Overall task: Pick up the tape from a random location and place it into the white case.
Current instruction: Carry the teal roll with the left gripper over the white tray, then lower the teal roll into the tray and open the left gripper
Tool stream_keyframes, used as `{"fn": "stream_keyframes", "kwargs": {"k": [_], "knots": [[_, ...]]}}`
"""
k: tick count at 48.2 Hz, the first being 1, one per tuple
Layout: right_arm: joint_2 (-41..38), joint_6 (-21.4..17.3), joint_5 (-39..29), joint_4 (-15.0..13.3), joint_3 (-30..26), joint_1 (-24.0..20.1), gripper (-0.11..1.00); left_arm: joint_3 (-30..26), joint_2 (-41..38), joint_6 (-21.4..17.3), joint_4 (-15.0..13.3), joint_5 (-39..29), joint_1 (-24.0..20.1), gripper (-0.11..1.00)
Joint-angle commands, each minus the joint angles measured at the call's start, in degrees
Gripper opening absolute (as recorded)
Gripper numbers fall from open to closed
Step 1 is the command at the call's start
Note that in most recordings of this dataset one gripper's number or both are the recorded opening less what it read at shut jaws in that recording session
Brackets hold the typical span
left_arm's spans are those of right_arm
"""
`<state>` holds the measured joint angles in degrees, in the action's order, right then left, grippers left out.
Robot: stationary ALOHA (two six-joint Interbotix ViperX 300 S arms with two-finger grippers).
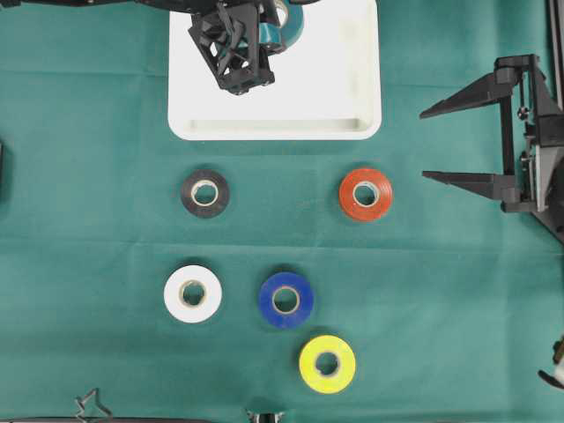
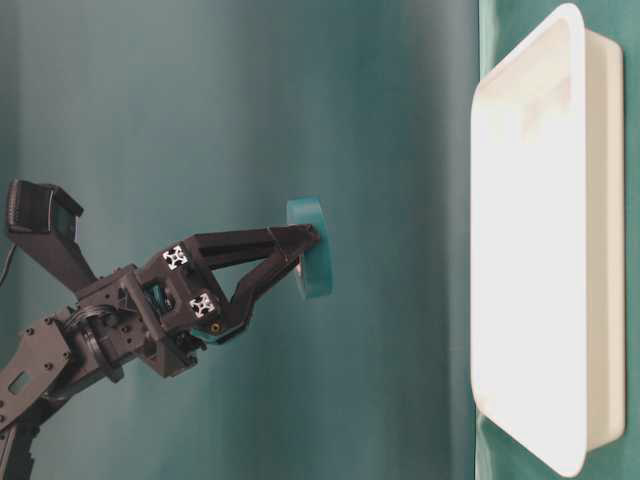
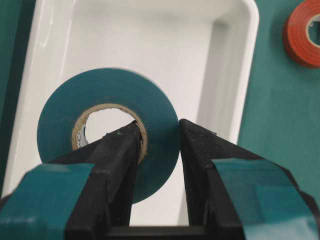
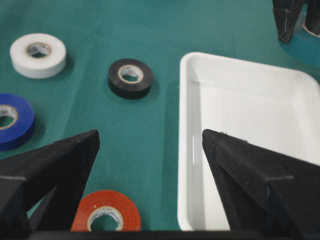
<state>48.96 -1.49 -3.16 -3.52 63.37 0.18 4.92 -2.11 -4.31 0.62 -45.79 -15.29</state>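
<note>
Overhead: left gripper (image 1: pixel 280 40) is holding the teal tape roll (image 1: pixel 291 26) above the white case (image 1: pixel 352 97); right gripper (image 1: pixel 441 143) is sitting wide open at the right. Black tape roll (image 1: pixel 204 193), red tape roll (image 1: pixel 366 194), white tape roll (image 1: pixel 192 293), blue tape roll (image 1: pixel 285 300) and yellow tape roll (image 1: pixel 327 363) are lying on the green cloth (image 1: pixel 88 220). Table-level: roll is hanging clear of the case. Left wrist: fingers (image 3: pixel 120 150) are pinching the roll's wall, one inside the core. Right wrist: open jaws are framing green cloth and the case's edge.

Green cloth (image 1: pixel 106 123) covers the worktop. On it lie black (image 1: pixel 204 193), red (image 1: pixel 366 194) and white rolls (image 1: pixel 192 293). Blue (image 1: pixel 285 300) sits just beside yellow (image 1: pixel 327 363).
</note>
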Motion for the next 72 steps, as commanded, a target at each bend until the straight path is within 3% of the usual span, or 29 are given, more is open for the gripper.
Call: {"fn": "stream_keyframes", "kwargs": {"k": [1, 41, 72], "knots": [[-0.2, -0.2, 0.2, 0.0, -1.6, 0.1, 0.92, -1.4, 1.1, 0.1, -0.2, 0.2, -0.1, 0.21], [-0.2, -0.3, 0.0, 0.0, -1.6, 0.1, 0.92, -0.7, 0.4, 0.2, -0.2, 1.1, -0.1, 0.21], [-0.4, -0.3, -0.4, 0.0, -1.5, 0.1, 0.92, 7.3, -8.5, 0.4, -0.3, 15.7, -0.7, 0.21]]}}
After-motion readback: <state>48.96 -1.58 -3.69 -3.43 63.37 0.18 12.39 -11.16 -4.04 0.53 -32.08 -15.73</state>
